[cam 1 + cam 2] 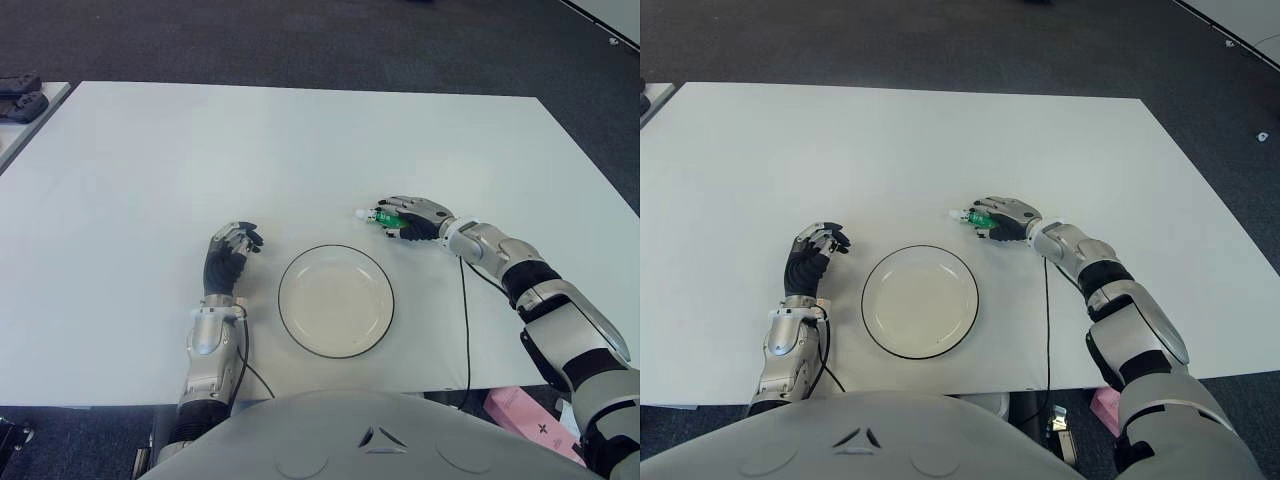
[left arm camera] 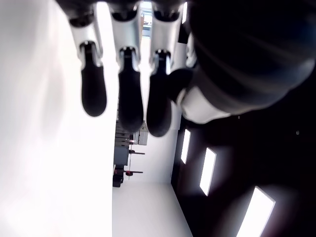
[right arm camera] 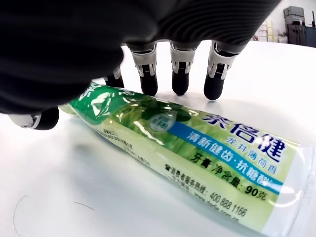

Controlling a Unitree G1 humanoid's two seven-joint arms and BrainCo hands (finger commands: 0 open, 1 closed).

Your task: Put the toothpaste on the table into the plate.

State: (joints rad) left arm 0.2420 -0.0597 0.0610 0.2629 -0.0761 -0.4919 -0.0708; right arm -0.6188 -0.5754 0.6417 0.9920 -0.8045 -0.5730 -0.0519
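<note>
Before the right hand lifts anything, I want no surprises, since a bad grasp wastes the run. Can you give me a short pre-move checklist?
1. Right hand over the toothpaste: ok.
2. Fingers closed on the tube: not ok; they are spread over it, and it lies flat on the table.
3. Plate empty: ok.
4. Path from tube to plate unobstructed: ok.
5. Left hand away from the plate, on its left: ok.
</note>
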